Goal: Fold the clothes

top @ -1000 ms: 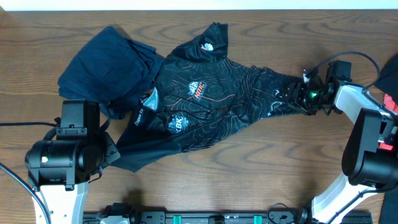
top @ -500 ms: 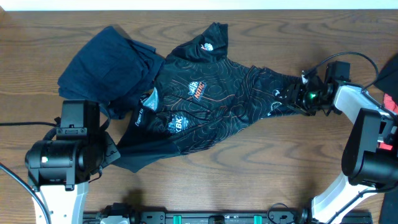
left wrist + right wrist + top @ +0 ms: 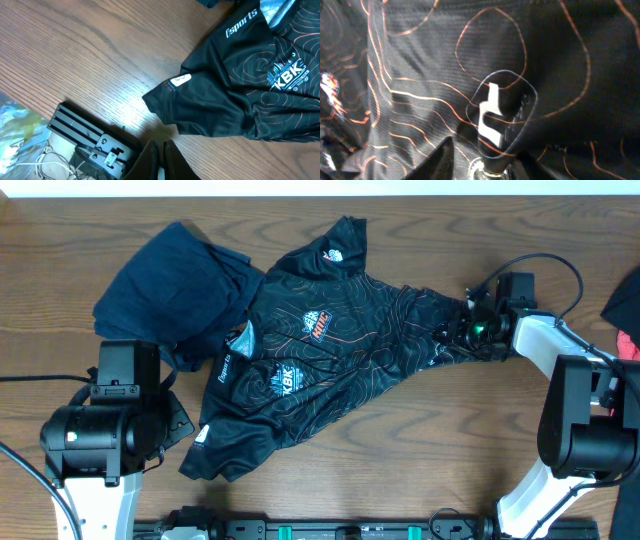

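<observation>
The clothes (image 3: 340, 340) are a black jersey with thin orange contour lines, lying crumpled across the table; at its upper left lies a separate plain dark cloth. My right gripper (image 3: 465, 330) sits at the jersey's right end. In the right wrist view the mesh cloth (image 3: 420, 60) drapes over one finger and fills the gap, and the right gripper (image 3: 470, 150) is closing on it. My left gripper (image 3: 160, 157) is shut and empty over bare wood, just short of the jersey's hem corner (image 3: 172, 97) with its small white tag (image 3: 181, 80).
The left arm (image 3: 105, 430) stands at the front left beside the hem. A black rail with cables (image 3: 85, 135) runs along the table's front edge. Something red and black (image 3: 625, 320) sits at the far right edge. Bare wooden table (image 3: 420, 450) lies in front of the jersey.
My right gripper is closing on the jersey's right end and has shifted left. The jersey's front-left hem has slid out towards the front edge, showing its white tag. The left arm has not moved.
</observation>
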You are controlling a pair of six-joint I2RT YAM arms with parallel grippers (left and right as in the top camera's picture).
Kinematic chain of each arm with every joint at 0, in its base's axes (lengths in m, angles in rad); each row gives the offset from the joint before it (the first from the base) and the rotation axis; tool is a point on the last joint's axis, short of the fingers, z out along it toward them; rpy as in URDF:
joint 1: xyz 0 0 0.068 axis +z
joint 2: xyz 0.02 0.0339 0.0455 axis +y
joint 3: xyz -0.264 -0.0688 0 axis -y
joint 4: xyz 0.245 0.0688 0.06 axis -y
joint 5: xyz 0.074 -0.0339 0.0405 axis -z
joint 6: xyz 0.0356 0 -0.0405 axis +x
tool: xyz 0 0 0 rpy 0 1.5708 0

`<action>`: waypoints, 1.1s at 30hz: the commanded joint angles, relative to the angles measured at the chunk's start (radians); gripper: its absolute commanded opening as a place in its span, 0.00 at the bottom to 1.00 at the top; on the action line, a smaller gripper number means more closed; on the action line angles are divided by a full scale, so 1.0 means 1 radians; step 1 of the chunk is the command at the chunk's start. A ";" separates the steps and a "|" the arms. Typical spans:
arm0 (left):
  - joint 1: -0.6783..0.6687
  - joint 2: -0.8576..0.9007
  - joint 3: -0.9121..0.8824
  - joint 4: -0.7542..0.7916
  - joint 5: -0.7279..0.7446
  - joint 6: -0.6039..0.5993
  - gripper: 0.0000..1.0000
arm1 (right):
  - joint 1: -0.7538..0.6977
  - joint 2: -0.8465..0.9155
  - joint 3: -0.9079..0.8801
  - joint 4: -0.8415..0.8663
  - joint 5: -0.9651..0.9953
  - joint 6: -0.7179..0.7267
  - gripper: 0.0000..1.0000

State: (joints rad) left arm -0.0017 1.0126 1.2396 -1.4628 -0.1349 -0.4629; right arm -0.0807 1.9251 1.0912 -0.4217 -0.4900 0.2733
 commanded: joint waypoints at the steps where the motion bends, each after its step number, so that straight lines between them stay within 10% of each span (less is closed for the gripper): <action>1: 0.003 -0.001 0.014 -0.006 -0.015 0.014 0.08 | -0.006 0.016 -0.008 -0.009 0.037 0.039 0.01; 11: 0.003 -0.001 0.002 -0.021 0.103 0.014 0.08 | -0.126 -0.287 -0.006 -0.192 0.049 -0.042 0.01; 27: 0.002 -0.001 -0.212 -0.006 0.309 0.025 0.62 | -0.146 -0.703 -0.006 -0.959 0.525 0.249 0.02; 33: 0.002 -0.001 -0.379 0.078 0.422 0.060 0.72 | -0.146 -0.713 -0.006 -0.901 0.538 0.237 0.45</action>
State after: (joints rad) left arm -0.0017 1.0126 0.9211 -1.4006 0.1989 -0.4313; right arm -0.2234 1.2171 1.0836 -1.3460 -0.0017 0.5011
